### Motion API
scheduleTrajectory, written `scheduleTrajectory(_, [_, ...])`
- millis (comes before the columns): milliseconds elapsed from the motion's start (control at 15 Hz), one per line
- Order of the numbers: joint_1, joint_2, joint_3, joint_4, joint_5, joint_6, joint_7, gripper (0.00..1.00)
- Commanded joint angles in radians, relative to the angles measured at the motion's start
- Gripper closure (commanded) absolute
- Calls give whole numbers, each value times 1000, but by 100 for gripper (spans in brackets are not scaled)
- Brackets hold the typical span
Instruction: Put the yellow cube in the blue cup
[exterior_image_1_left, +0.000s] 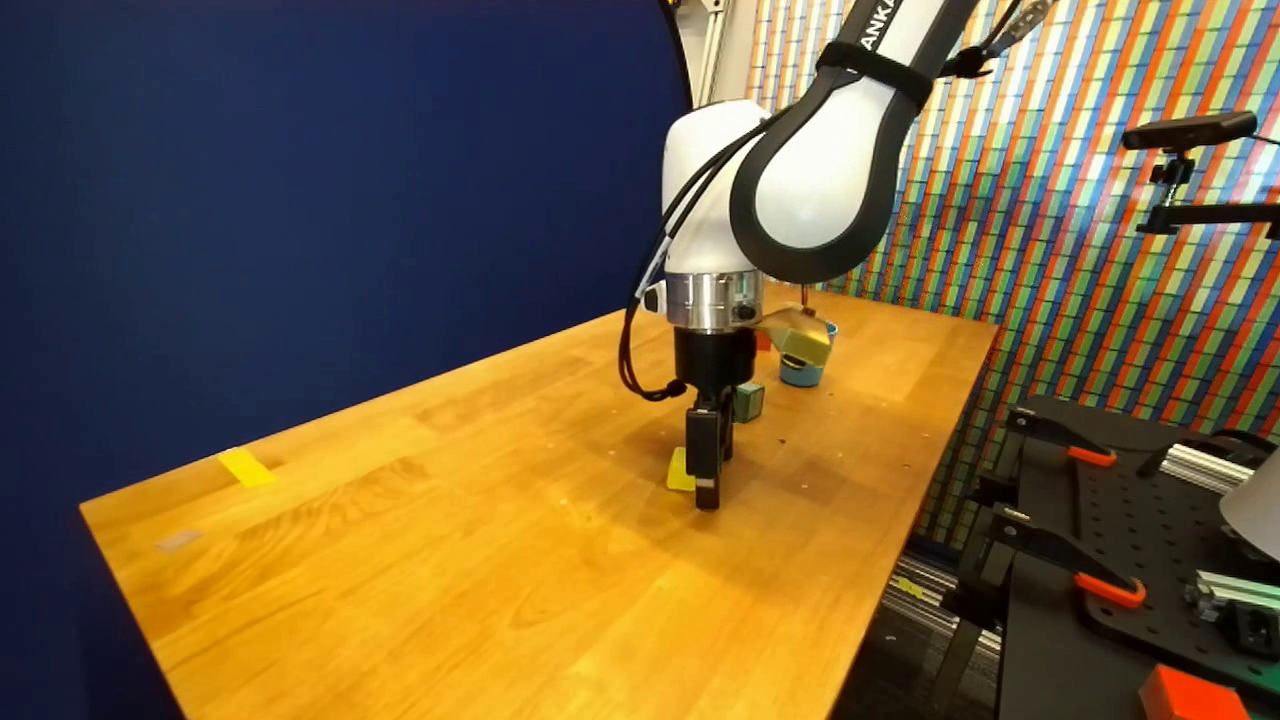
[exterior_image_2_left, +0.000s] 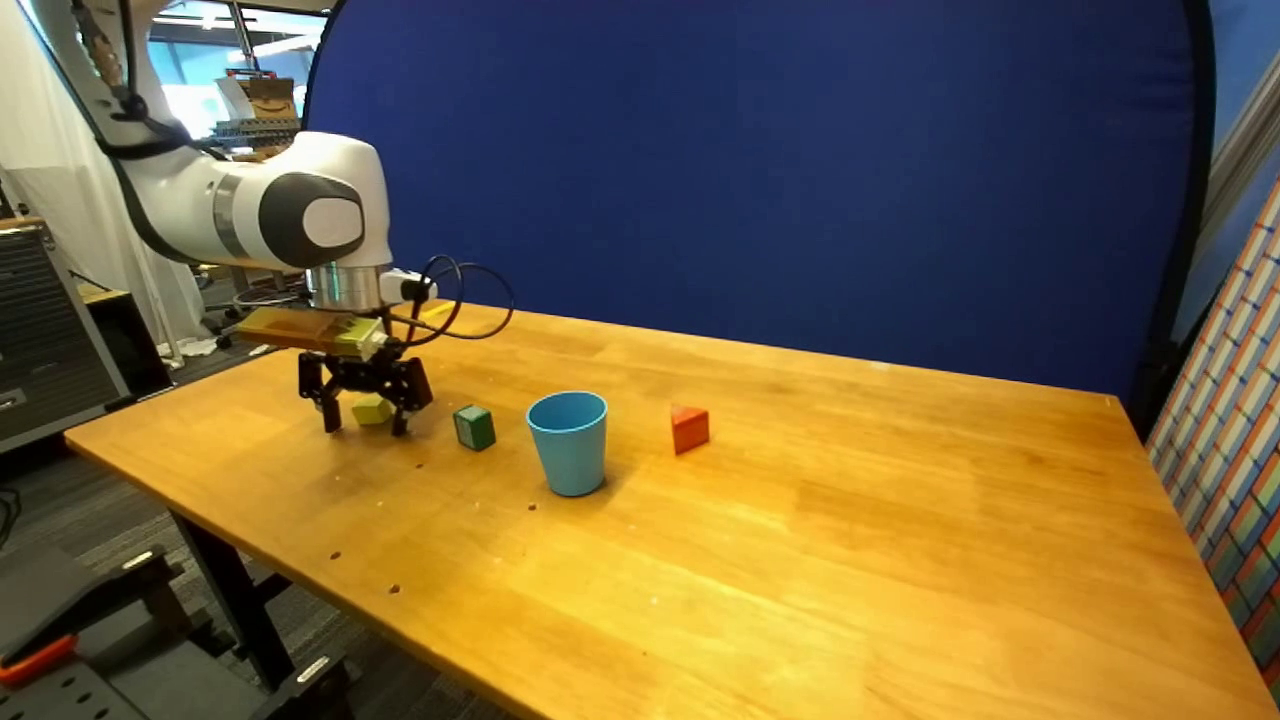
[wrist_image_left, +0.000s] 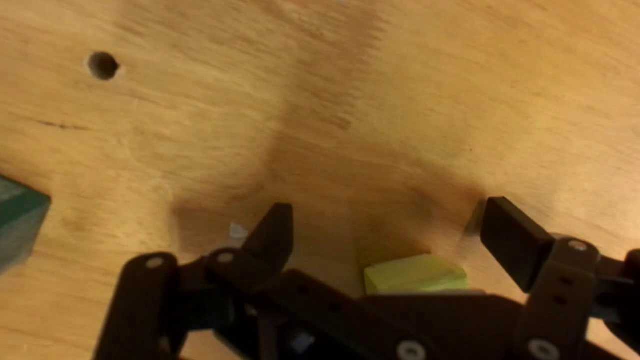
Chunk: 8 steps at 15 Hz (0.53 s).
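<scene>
Nearing the yellow cube (exterior_image_2_left: 372, 410) looks mostly done; we have our gripper (exterior_image_2_left: 367, 427) low, fingers (wrist_image_left: 272, 235) spread, holding nothing, with the cube on the table (exterior_image_2_left: 850, 580) just beside them. Gripping, lifting and dropping it into the blue cup (exterior_image_2_left: 570, 455), we judge, all remain.

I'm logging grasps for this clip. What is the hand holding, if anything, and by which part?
Nothing is held. The hand is open, and the wrist view shows a gap on either side of the yellow cube.
</scene>
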Motion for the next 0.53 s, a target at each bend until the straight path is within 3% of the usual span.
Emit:
scheduleTrajectory(0, [41, 46, -20, 71, -58, 8, 64, 0])
scheduleTrajectory(267, [56, 42, -8, 91, -64, 13, 87, 0])
scheduleTrajectory(333, [66, 37, -12, 92, -68, 16, 100, 25])
scheduleTrajectory(467, [81, 30, -19, 95, -80, 2, 120, 34])
